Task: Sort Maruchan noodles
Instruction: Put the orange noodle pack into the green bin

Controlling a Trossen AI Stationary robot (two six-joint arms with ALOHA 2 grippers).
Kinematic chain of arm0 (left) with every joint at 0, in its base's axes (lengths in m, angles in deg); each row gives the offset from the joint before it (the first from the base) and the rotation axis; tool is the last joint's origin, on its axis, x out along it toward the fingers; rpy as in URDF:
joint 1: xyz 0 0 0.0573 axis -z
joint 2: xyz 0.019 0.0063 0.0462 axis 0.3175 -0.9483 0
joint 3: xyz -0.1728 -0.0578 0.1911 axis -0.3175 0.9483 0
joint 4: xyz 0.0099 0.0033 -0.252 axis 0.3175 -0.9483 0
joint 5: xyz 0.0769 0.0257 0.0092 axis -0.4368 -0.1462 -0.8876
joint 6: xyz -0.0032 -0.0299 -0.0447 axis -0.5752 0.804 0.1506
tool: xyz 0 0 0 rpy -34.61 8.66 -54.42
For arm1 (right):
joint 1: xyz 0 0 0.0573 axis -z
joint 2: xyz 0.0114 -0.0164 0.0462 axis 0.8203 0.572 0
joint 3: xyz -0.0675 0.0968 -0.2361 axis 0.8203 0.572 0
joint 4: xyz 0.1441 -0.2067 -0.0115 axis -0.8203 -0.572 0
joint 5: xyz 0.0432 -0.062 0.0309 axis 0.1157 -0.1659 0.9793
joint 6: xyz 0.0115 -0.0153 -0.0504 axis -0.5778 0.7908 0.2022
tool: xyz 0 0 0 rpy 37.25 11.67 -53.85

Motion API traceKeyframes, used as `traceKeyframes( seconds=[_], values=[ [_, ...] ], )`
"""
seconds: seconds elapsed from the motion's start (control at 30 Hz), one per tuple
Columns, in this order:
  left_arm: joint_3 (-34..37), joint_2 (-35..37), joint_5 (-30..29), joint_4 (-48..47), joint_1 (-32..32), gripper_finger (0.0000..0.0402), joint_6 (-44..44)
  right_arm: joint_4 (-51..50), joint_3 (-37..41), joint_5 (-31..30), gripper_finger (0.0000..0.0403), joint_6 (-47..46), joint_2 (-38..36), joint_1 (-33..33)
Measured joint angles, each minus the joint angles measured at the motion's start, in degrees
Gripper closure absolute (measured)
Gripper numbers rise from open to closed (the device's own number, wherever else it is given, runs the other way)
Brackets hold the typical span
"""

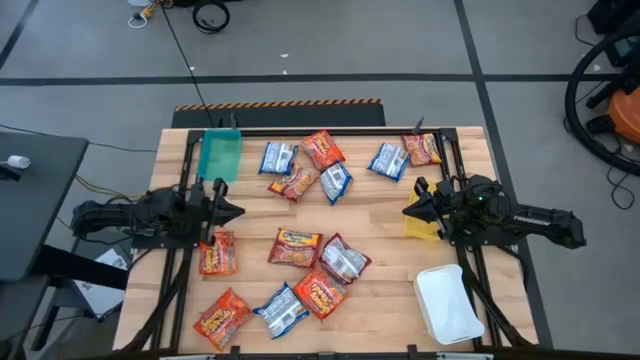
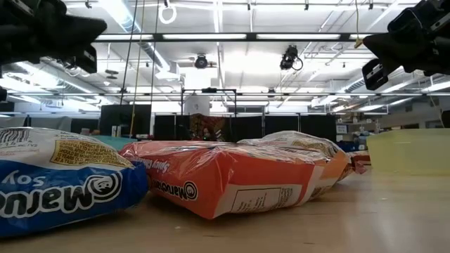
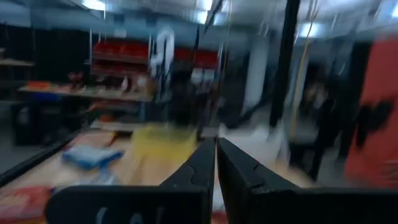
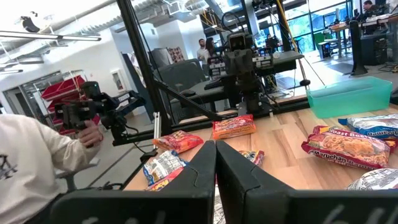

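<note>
"Maruchan" reads upside down on the blue packet (image 2: pixel 60 179); likewise the orange packet (image 2: pixel 232 179).

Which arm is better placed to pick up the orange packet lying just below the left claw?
Left. The left claw, shut and empty, hangs right beside that orange crinkly plastic packet; the right claw is across the table near the yellow bin.

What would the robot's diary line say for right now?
left gripper: shut, holding nothing, left side | right gripper: shut, holding nothing, by yellow bin | noodle packets: scattered on table, none visibly binned
</note>
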Motion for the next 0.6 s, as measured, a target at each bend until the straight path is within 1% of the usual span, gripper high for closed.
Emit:
traceKeyframes(
  seconds=[0.07, 0.1, 0.2, 0.3, 0.37, 0.43, 0.47, 0.53, 0.6],
  values=[
    [-1.15, -3.05, 1.52, -0.35, 1.54, 0.038, 0.53, 0.0, 0.0, 0.0, 0.0385, 0.02, -0.01, 0.0],
    [-1.83, -5.4, 0.77, 0.84, 2.74, 0.0385, 0.51, -0.01, 0.01, 0.0, 0.0385, 0.01, -0.01, 0.0],
    [-4.73, -15.63, -4.3, 5.55, 7.37, 0.0395, -0.36, 0.0, 0.0, 0.0, 0.0385, 0.01, -0.02, 0.0],
    [-9.84, -28.31, -10.33, 1.62, 13.96, 0.0396, 4.04, 0.05, 0.0, -0.05, 0.0385, 0.62, -0.01, 0.0],
    [-15.15, -37.56, -16.76, -2.7, 19.44, 0.0397, 8.29, 1.83, 0.02, -1.93, 0.0385, 5.82, 0.02, 0.0],
    [-22.31, -46.33, -23.45, -13.44, 24.9, 0.0398, 14.91, 5.12, 0.0, -4.86, 0.0385, 7.19, 0.02, 0.0],
    [-26.52, -50.55, -25.22, -21.22, 27.1, 0.0398, 19.53, 6.29, 0.0, -5.69, 0.0385, 6.77, 0.02, 0.0],
    [-35.26, -58.76, -26.52, -36.55, 30.86, 0.0398, 30.78, 9.09, 0.0, -6.51, 0.0385, 4.67, 0.02, 0.0],
    [-43.41, -65.95, -25.82, -51.18, 33.94, 0.0399, 41.99, 11.66, 0.0, -6.54, 0.0385, 3.02, -0.02, 0.0]
  ],
)
